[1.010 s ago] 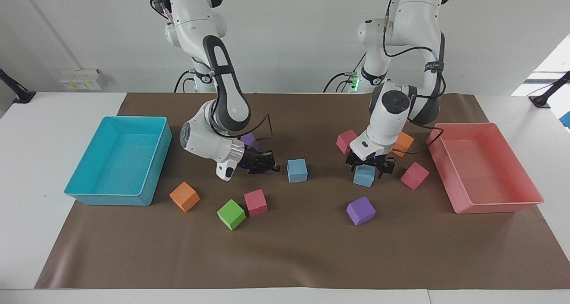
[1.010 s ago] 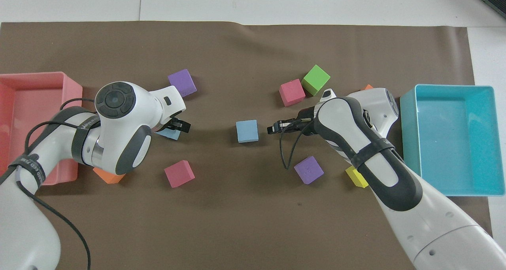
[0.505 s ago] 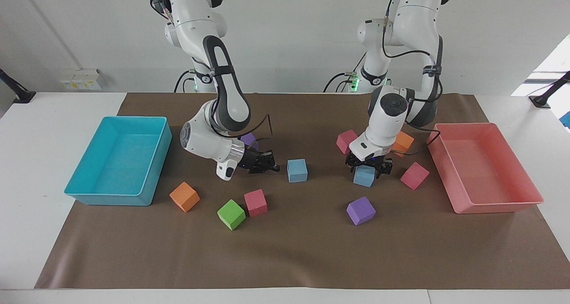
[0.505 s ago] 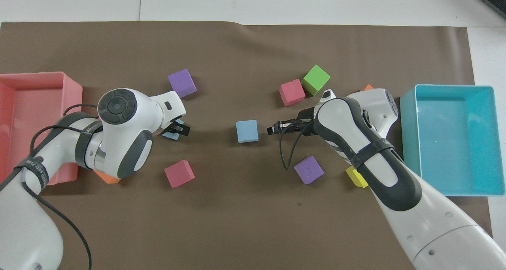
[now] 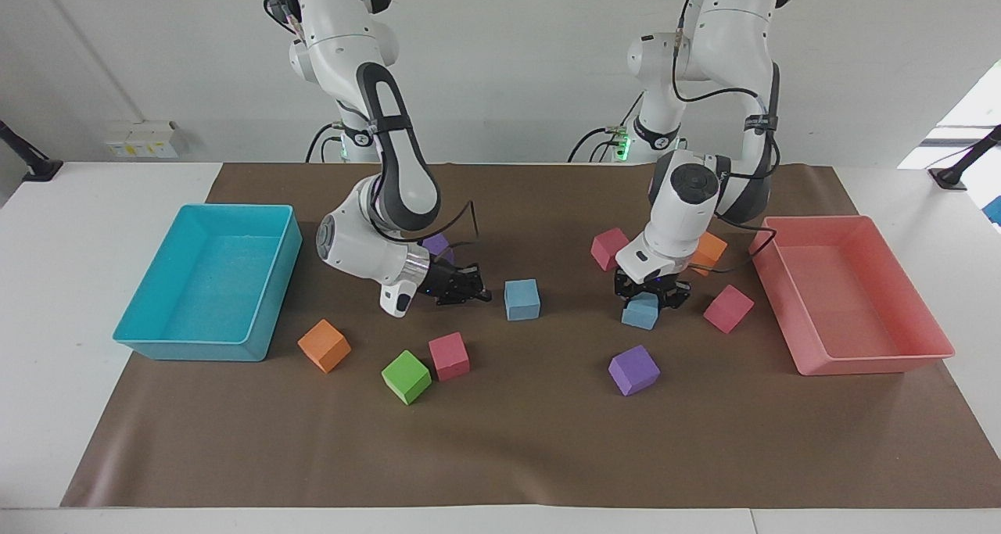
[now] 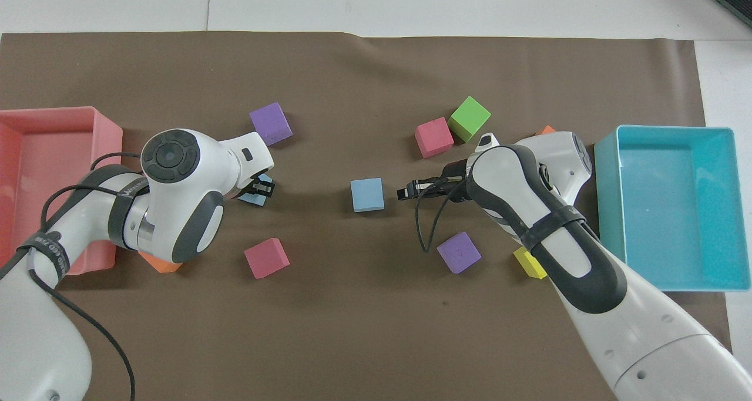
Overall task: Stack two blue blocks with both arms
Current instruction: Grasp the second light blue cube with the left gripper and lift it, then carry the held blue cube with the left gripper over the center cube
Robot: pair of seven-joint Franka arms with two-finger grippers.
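Note:
One blue block (image 5: pixel 522 299) sits on the brown mat mid-table; it also shows in the overhead view (image 6: pixel 367 194). My right gripper (image 5: pixel 481 288) hangs low beside it, toward the right arm's end, a small gap away, pointing at it (image 6: pixel 404 192). The other blue block (image 5: pixel 640 317) lies toward the left arm's end. My left gripper (image 5: pixel 651 299) points down and is lowered onto it, covering its top. In the overhead view only the block's edge (image 6: pixel 254 199) shows under that gripper (image 6: pixel 261 188).
A turquoise tray (image 5: pixel 191 349) stands at the right arm's end and a pink tray (image 5: pixel 868 362) at the left arm's end. Pink (image 5: pixel 728 308), orange (image 5: pixel 710 251), pink (image 5: pixel 608 249) and purple (image 5: pixel 633 370) cubes ring the left gripper. Green (image 5: pixel 406 377), pink (image 5: pixel 449 356) and orange (image 5: pixel 324 345) cubes lie near the right gripper.
My left gripper has come down lower over its blue block, hiding more of it. The right arm has not moved.

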